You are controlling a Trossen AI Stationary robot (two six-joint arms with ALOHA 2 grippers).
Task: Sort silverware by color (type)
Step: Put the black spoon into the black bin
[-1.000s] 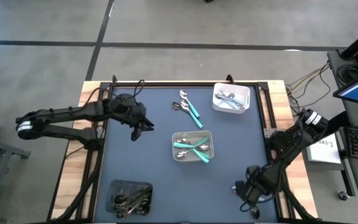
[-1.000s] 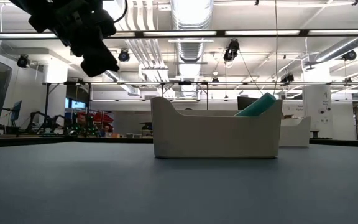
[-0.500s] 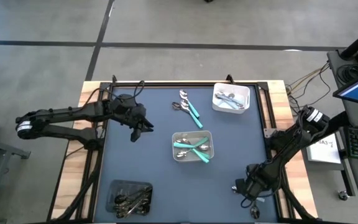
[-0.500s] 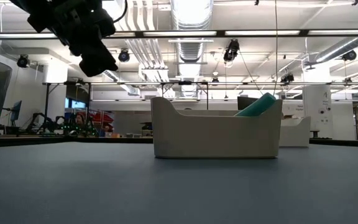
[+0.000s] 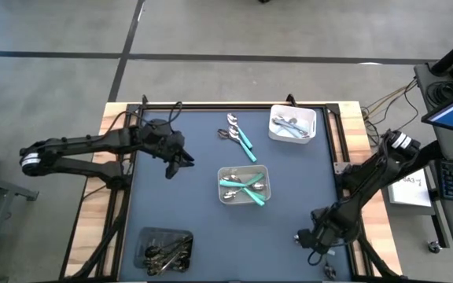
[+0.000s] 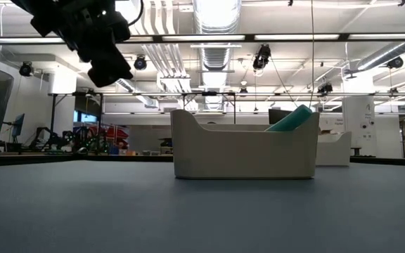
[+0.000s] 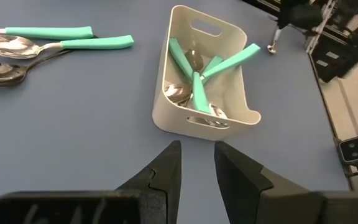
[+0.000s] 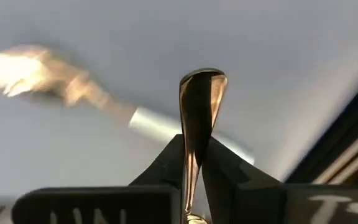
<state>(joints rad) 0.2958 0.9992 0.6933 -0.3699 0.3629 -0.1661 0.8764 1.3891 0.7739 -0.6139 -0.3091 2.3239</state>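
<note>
From above I see a grey concrete floor [image 5: 53, 31] crossed by dark lines around the wood-edged, dark-blue-topped bench [image 5: 203, 212]. Level across it, long fluorescent ceiling lights [image 6: 301, 37] and a silver ventilation duct [image 6: 215, 14] hang over a cluttered workshop.

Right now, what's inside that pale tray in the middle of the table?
The middle tray holds teal-handled spoons, about four, crossed over one another with shiny bowls down. Anything beneath the pile or behind the near wall is hidden.
</note>
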